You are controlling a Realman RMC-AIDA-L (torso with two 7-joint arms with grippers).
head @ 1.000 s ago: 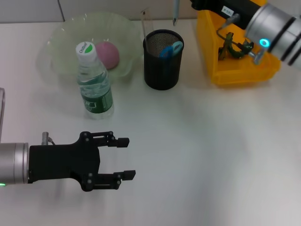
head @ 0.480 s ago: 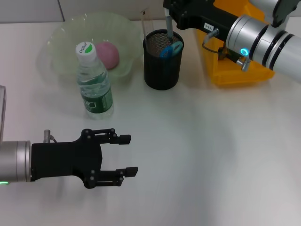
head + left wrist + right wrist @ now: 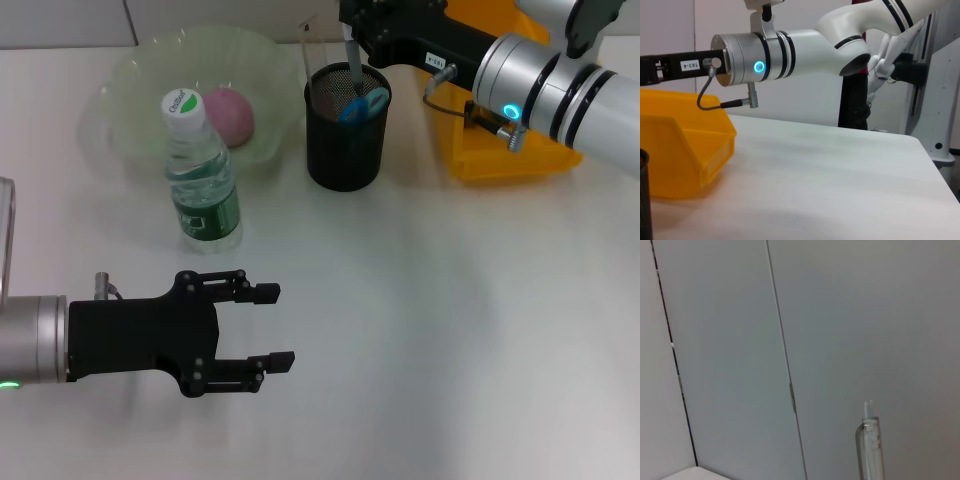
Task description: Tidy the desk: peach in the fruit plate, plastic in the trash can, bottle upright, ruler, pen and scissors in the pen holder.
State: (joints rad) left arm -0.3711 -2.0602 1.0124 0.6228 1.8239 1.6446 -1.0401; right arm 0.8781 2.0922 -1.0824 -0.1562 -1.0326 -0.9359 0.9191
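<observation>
Head view: right gripper point(image 3: 352, 32) over pen holder point(image 3: 346, 126), apparently grasping pen point(image 3: 351, 60), tip inside holder beside blue scissors point(image 3: 365, 104). Bottle point(image 3: 198, 180) upright left of holder, cap lettering unreadable. Peach point(image 3: 229, 113) in fruit plate point(image 3: 140, 90) behind bottle. Left gripper point(image 3: 268, 325) hangs released, fingers apart, below bottle.

Left wrist view: right arm point(image 3: 770, 57) tagged "103-4", above yellow bin point(image 3: 682, 145).

Right wrist view: pen end point(image 3: 869, 440) only.
</observation>
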